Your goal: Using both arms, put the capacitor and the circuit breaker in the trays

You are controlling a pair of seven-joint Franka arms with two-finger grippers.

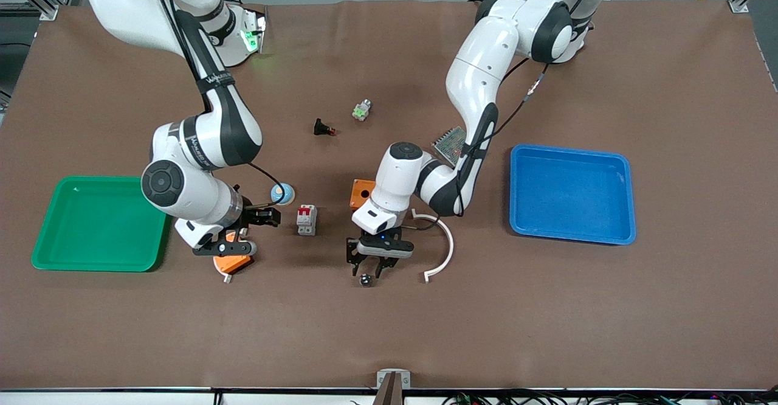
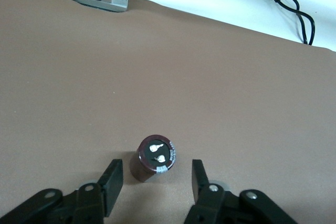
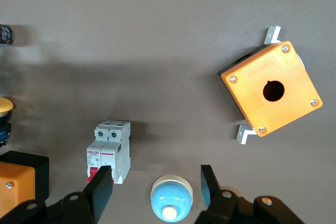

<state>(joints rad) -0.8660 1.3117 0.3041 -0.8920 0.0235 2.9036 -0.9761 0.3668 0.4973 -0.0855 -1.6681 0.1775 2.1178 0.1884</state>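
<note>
Both parts still on the tabletop, nothing picked up yet

Looks like early days to me. The left gripper (image 1: 371,269) sits low right by the capacitor (image 1: 365,280), jaws apart; in the left wrist view the capacitor (image 2: 155,157) stands upright just ahead of the gap between the fingers (image 2: 112,183), not clamped. The right gripper (image 1: 265,216) hangs higher beside the breaker (image 1: 306,219), jaws apart too, but in the right wrist view they straddle a blue knob (image 3: 171,201) while the breaker (image 3: 109,151) sits just past one finger (image 3: 102,184). So I'd say the right arm isn't lined up on its part yet. The green tray (image 1: 97,259) and blue tray (image 1: 571,232) hold neither part; I'm guessing those are the drop spots. Both grabs and both placements are left.
</note>
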